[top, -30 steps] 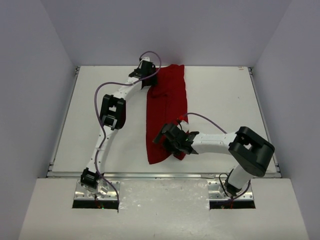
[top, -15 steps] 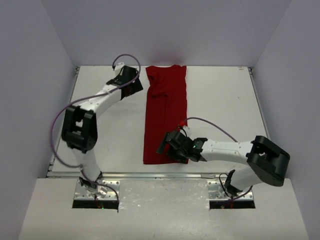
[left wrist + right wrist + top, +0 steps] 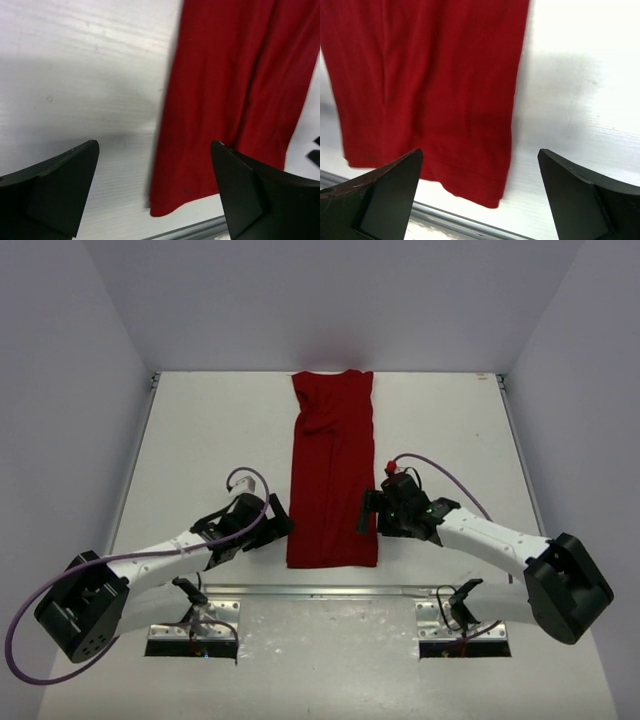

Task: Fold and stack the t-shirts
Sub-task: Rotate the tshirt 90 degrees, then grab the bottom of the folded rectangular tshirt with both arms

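The t-shirt [image 3: 333, 480], folded into a narrow strip, runs from the far edge of the worktop [image 3: 200, 440] to its near edge. The left gripper [image 3: 272, 524] and right gripper [image 3: 368, 512], both wide open and empty, flank its near hem, apparently poised to seize both corners.

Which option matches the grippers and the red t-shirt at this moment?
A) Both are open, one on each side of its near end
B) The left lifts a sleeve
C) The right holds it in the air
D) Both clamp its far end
A: the top view shows the left gripper and right gripper flanking the near end of the t-shirt, and both wrist views show open, empty fingers.
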Motion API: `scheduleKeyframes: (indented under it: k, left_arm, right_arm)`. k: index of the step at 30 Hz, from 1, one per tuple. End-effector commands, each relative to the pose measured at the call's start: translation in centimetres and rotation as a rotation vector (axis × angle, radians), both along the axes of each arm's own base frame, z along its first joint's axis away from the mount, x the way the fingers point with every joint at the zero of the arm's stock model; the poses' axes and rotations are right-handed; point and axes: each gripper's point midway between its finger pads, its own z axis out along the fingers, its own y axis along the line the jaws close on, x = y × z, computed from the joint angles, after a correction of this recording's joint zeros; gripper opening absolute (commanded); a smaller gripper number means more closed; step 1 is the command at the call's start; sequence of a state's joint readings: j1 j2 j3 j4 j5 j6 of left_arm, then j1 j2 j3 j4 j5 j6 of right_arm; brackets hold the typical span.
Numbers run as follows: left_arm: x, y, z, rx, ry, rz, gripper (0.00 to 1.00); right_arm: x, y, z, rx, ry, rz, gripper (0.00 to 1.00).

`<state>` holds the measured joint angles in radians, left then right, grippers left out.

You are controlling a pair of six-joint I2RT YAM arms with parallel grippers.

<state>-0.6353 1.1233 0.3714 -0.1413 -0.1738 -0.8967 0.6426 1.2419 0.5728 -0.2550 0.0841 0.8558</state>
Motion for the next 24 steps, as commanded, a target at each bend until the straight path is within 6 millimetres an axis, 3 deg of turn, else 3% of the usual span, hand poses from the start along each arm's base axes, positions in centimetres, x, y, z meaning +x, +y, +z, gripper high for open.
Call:
scheduleKeyframes:
  k: [1,4,7,8,12,13,15,19,21,24]
  left_arm:
    - [1.1,-2.2,1.4,-0.145,-0.087,-0.01,0.92]
    - [0.6,-2.7,0.4,-0.155,-0.054,-0.042,0.85]
    - [-0.5,-3.1,-0.7,-0.16,0.004,-0.072,0.68]
    - [-0.8,-3.0,-0.9,-0.149,0.015,-0.07,0.64]
    - [-2.7,-2.9,-1.3,-0.132,0.048,-0.076,0.55]
    - [-3.0,-3.2,-1.3,-0.139,0.049,-0.087,0.46]
    - [-4.3,-3.2,-1.8,-0.102,0.089,-0.103,0.4]
    - [-4.9,-3.1,-2.3,-0.078,0.105,-0.095,0.27]
    - [-5.6,-3.0,-3.0,-0.08,0.122,-0.107,0.27]
    - [-6.0,-3.3,-3.7,-0.079,0.136,-0.123,0.09]
  right_arm:
    - [-1.2,-0.4,-1.2,-0.049,0.007,0.174,0.97]
    - [-2.2,-0.3,-2.4,0.034,0.044,0.165,0.91]
    - [-3.7,-0.3,-3.7,0.069,0.095,0.164,0.76]
    - [-4.1,-0.3,-3.8,0.081,0.1,0.164,0.66]
    - [-5.8,-0.3,-4.5,0.141,0.127,0.148,0.59]
    - [-6.3,-0.3,-4.9,0.157,0.133,0.15,0.56]
    - [-6.9,-0.4,-5.3,0.172,0.155,0.136,0.54]
    - [-7.6,-0.4,-5.6,0.193,0.172,0.127,0.42]
    - [-7.8,-0.4,-5.5,0.183,0.169,0.131,0.4]
    - [-8.1,-1.3,-5.8,0.13,0.169,0.119,0.25]
